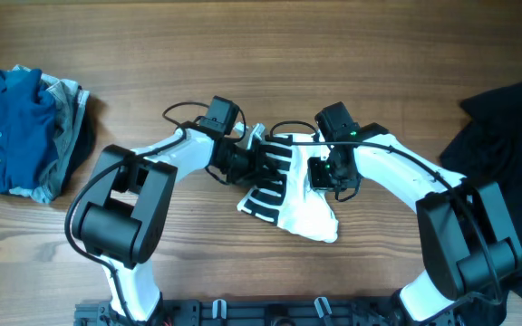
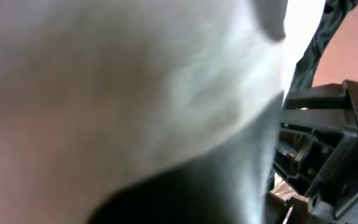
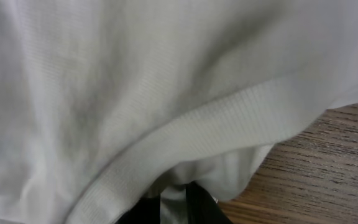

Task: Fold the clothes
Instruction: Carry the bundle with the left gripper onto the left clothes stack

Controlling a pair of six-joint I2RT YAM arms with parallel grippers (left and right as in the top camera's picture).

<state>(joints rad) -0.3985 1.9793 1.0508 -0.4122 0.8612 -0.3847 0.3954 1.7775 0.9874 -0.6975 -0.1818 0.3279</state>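
T-shirt [image 1: 308,215] against the right end effector [image 1: 321,174]

2 arms bent inward, wrists close together, left tool [image 1: 254,165] and right tool [image 1: 320,174] — left fingertips hidden

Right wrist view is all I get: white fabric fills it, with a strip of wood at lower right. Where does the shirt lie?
Observer: Overhead, the shirt lies bunched at the middle of the table.
Operator: Is either end effector at it?
Observer: Both. The left end effector and the right end effector reach into the bunch from opposite sides. The right one is nearly shut; I cannot tell whether the left one is shut.
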